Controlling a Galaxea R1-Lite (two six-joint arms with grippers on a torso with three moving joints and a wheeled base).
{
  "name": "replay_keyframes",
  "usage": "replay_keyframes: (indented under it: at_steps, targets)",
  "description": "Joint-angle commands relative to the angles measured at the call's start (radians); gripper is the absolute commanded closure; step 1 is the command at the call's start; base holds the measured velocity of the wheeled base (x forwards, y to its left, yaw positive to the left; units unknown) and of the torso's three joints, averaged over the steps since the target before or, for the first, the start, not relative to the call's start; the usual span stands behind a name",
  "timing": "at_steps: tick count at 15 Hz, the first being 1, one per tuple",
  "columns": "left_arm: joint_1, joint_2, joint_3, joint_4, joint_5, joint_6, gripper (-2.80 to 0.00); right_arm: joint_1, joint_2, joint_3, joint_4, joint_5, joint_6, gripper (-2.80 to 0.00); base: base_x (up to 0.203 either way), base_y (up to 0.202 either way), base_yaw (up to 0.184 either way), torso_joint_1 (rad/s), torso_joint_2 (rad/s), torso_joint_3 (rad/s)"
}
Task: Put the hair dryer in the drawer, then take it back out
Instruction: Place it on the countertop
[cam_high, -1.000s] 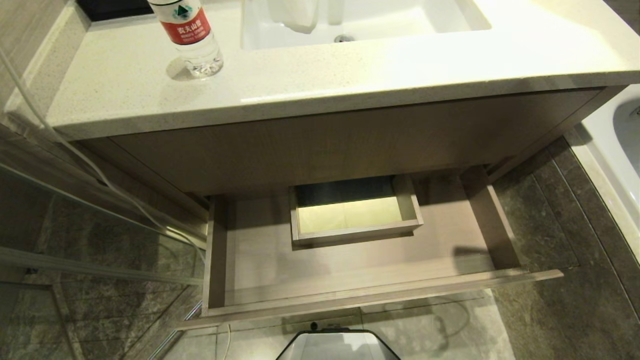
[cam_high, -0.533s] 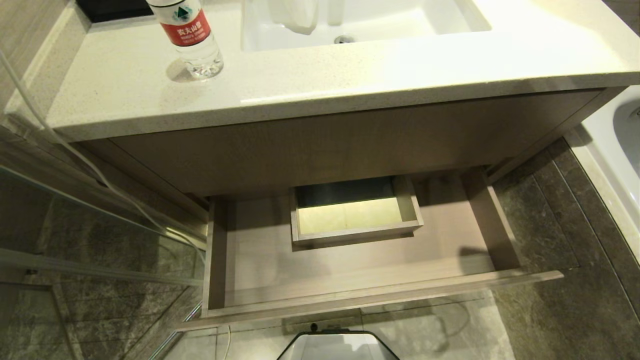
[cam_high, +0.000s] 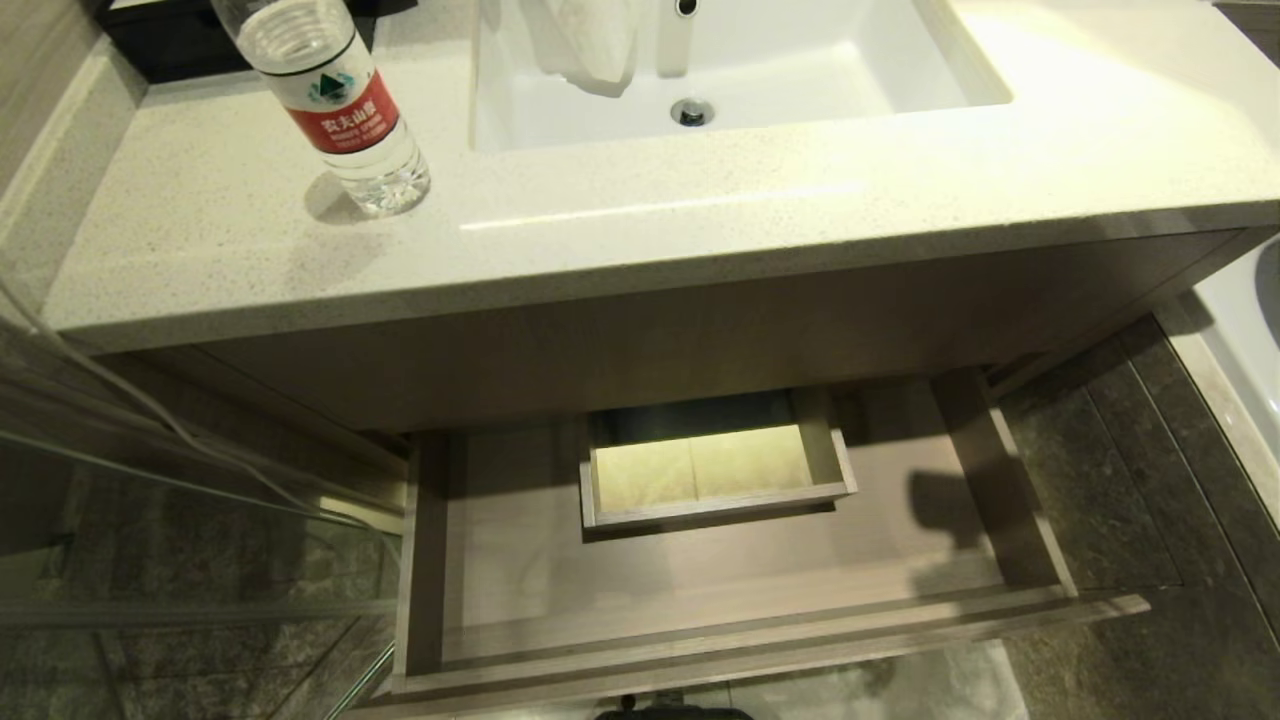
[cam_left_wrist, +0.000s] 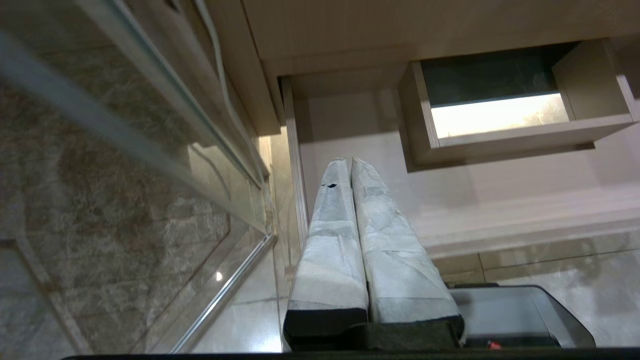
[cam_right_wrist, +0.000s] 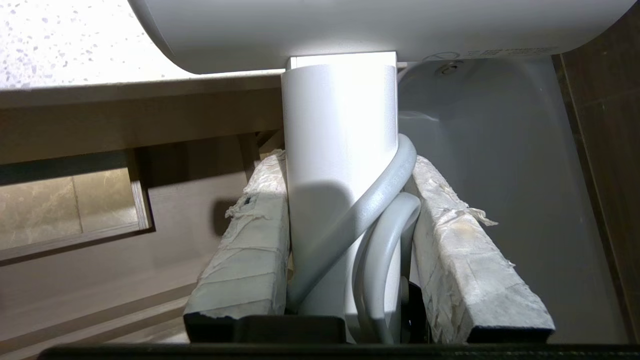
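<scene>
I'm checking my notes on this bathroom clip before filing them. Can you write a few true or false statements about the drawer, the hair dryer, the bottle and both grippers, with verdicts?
1. The drawer is pulled open. True.
2. The hair dryer lies in the drawer. False: the right gripper is clamped on its handle and cord.
3. The left gripper holds the water bottle. False: it is shut and empty; the bottle stands on the countertop.
4. The drawer's boxed cut-out holds nothing visible. True.

Water bottle (cam_high: 340, 110) (red label) stands on the countertop (cam_high: 620, 230) beside the sink (cam_high: 800, 70)
</scene>
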Motion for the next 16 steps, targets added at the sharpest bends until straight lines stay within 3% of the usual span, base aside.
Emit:
replay_keyframes:
  at_steps: [1,9,16]
  targets:
    - [0.000,0.001,0.000,0.000,0.000,0.000,0.00,0.000,0.003,0.004,0.001,-0.002,-0.007,0.00,0.000,0.000,0.000,0.290,-0.03,0.271]
    - [0.000,0.001,0.000,0.000,0.000,0.000,0.00,0.001,0.056,0.031,-0.002,-0.003,-0.014,0.00,0.000,0.000,0.000,0.302,-0.08,0.223]
    - [0.000,0.001,0.000,0.000,0.000,0.000,0.00,0.052,0.201,0.015,-0.060,-0.004,-0.026,0.00,0.000,0.000,0.000,0.029,-0.01,0.021]
